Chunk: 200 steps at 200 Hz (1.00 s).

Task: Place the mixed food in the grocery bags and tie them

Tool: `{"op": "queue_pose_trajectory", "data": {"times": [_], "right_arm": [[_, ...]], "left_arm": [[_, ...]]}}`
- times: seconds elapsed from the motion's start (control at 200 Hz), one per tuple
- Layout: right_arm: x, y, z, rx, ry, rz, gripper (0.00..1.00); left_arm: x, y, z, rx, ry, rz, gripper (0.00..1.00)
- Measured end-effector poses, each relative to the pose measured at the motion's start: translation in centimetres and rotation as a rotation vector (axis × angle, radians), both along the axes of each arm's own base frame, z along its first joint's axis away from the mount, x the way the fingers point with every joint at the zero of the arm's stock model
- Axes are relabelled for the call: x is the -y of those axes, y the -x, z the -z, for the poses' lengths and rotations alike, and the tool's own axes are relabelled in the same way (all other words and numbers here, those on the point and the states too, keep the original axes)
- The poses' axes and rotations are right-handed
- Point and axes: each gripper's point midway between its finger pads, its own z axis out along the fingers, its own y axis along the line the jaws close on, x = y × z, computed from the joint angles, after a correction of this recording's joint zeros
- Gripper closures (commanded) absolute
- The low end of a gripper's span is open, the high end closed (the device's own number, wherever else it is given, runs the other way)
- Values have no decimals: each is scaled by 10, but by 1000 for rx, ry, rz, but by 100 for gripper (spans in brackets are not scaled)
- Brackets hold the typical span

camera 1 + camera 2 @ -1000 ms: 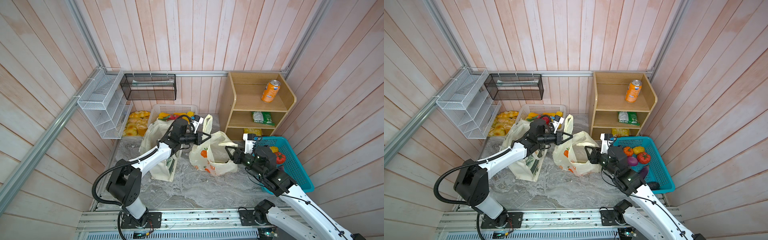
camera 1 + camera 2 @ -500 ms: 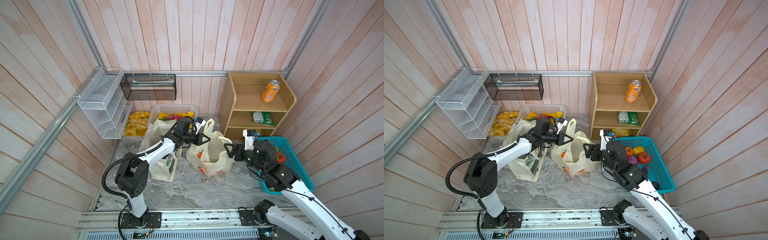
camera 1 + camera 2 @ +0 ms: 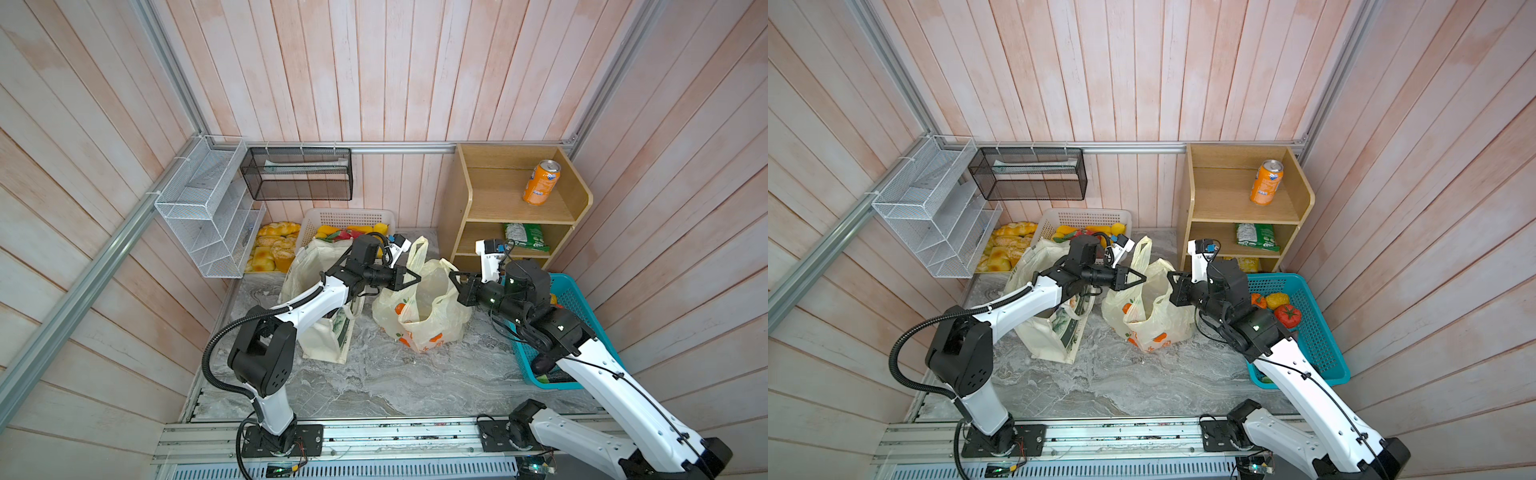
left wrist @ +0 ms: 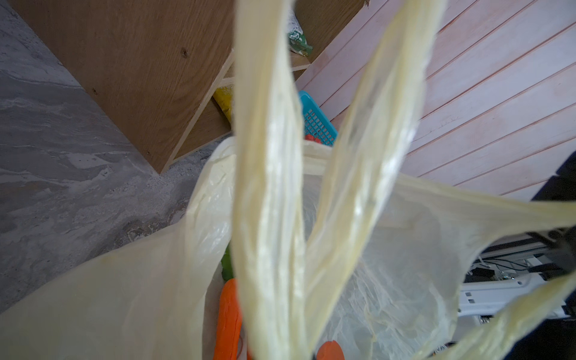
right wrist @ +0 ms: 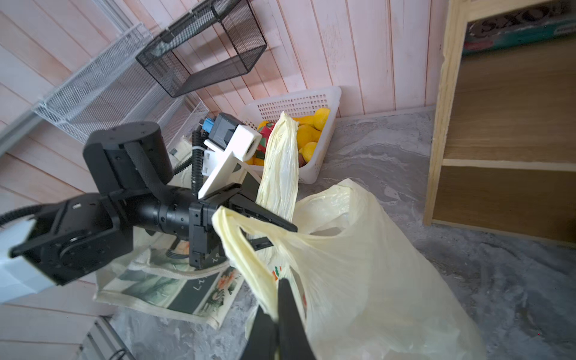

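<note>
Right fingers (image 5: 287, 307) closed, pinching one crinkly plastic bag (image 3: 434, 328) loop; left fingers (image 5: 270, 218) pinch another.

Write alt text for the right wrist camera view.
The right gripper pinches one loop handle of a pale-yellow plastic bag, while the left gripper grips the other handle, held upright. Behind lie a printed cloth tote and a white basket of yellow fruit.
</note>
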Motion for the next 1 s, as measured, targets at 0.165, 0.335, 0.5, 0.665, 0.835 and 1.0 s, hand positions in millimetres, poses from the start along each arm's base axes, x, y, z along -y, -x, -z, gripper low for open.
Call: {"op": "queue_pose_trajectory", "data": {"times": [0.165, 0.335, 0.5, 0.665, 0.835, 1.0], "right_arm": [[-2, 19, -23, 11, -116, -9, 100], [13, 40, -45, 28, -250, 36, 100], [25, 38, -50, 30, -267, 105, 100], [25, 26, -39, 14, -176, 142, 100], [29, 20, -32, 15, -41, 155, 100], [21, 13, -51, 43, 55, 103, 100]], "left_arm": [[-2, 4, -15, 5, 33, -8, 100], [-3, 8, -24, 14, 61, -13, 100], [-1, 12, -17, -3, 65, -11, 100], [4, 22, -10, -27, 61, 4, 100], [7, 31, -18, -11, 65, 5, 100], [3, 40, -36, 29, 73, -40, 100]]}}
